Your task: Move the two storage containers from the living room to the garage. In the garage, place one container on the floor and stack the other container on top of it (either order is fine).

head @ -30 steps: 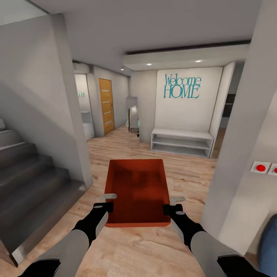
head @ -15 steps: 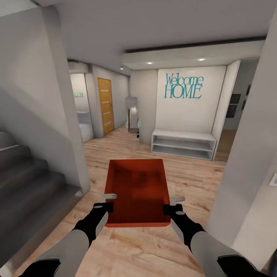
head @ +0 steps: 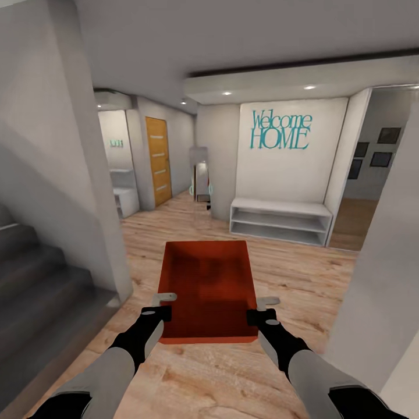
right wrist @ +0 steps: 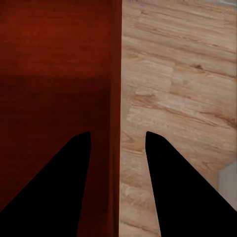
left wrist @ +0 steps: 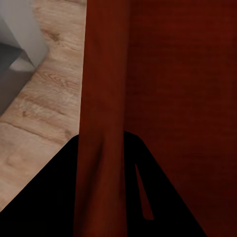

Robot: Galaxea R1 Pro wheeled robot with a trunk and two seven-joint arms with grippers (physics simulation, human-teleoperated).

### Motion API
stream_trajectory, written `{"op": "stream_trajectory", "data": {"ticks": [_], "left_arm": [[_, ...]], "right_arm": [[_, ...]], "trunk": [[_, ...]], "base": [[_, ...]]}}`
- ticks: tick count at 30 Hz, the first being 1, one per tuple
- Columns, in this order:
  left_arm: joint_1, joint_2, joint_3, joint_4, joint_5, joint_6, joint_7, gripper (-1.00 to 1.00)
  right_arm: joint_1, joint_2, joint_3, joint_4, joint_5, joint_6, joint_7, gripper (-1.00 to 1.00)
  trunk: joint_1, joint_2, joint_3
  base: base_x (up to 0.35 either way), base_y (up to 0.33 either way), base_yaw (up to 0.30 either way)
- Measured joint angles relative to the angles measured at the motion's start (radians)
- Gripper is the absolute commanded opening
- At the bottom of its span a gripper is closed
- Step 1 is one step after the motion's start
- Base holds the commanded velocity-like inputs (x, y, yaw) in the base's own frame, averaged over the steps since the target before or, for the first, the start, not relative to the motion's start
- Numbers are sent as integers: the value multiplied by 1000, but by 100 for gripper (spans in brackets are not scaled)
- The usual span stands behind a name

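The left gripper (head: 164,305) is closed over the left side wall of the orange-red storage container (head: 208,288); the left wrist view shows its dark fingers (left wrist: 64,197) straddling the thin wall. The right gripper (head: 261,309) stands open astride the opposite wall, one finger (right wrist: 54,182) inside the bin and the other outside. The container hangs level between the two grippers, open side up, above the light wood-plank floor (head: 291,279). Left of the left gripper, grey stairs (head: 35,297) rise beside a white wall. Farther ahead of the grippers stands a low white shelf bench (head: 280,216) under teal "Welcome HOME" lettering (head: 280,130), with an orange wooden door (head: 159,160) farther off to the left down the hall.
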Motion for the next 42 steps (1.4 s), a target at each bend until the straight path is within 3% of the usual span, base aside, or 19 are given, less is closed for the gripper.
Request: {"op": "stream_trajectory", "data": {"ticks": [42], "left_arm": [[0, 0, -1, 0, 1, 1, 1, -100]], "right_arm": [[0, 0, -1, 0, 0, 0, 0, -100]], "trunk": [[0, 0, 1]], "base": [[322, 0, 5]]}}
